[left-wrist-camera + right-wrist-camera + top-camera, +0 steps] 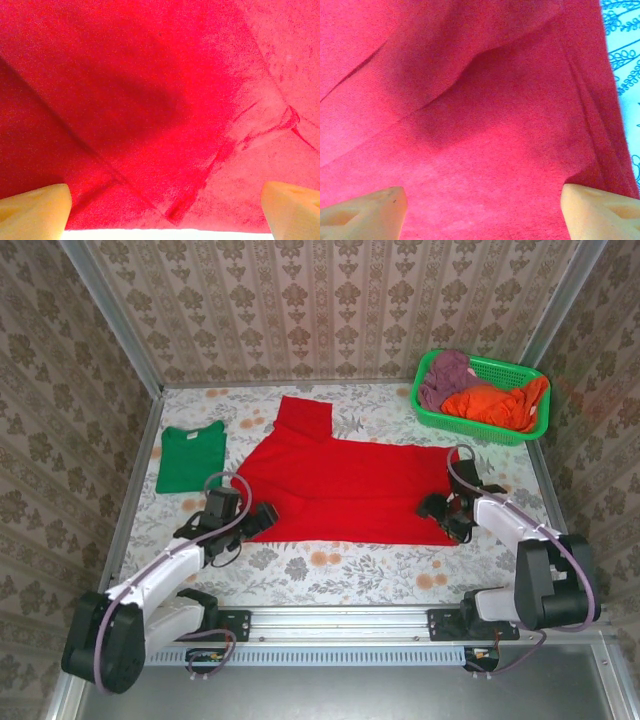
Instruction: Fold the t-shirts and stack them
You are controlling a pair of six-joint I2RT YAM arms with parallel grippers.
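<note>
We see a bright red short-sleeved cloth t-shirt [350, 490] lying spread flat on the flower-patterned table [330, 575]. It covers the middle and reaches toward the right edge. One narrower part of it stretches up toward the far edge. An emerald green cloth t-shirt [190, 460] lies folded into a small rectangle near the left edge, apart from the red one. At the far right corner stands a green plastic mesh basket [470, 428], which holds a purple cloth [445, 375] and an orange cloth [495, 405].

The left arm's fingers [265, 520] hang over the near left corner of the red t-shirt and are spread wide, with nothing held. In the left wrist view their two yellow foam tips [35, 212] sit far apart at the bottom corners, with creased red cloth [150, 100] between and beyond them. A pale strip shows below the hem.

The right arm's fingers [443, 512] are at the near right corner of the red t-shirt, also spread wide and holding nothing. In the right wrist view their yellow foam tips [600, 212] stand well apart over the red cloth [495, 150], which has a soft ridge running across it. The patterned table [627, 55] shows along the cloth's right side.

We cannot tell whether either pair of tips touches the cloth.
</note>
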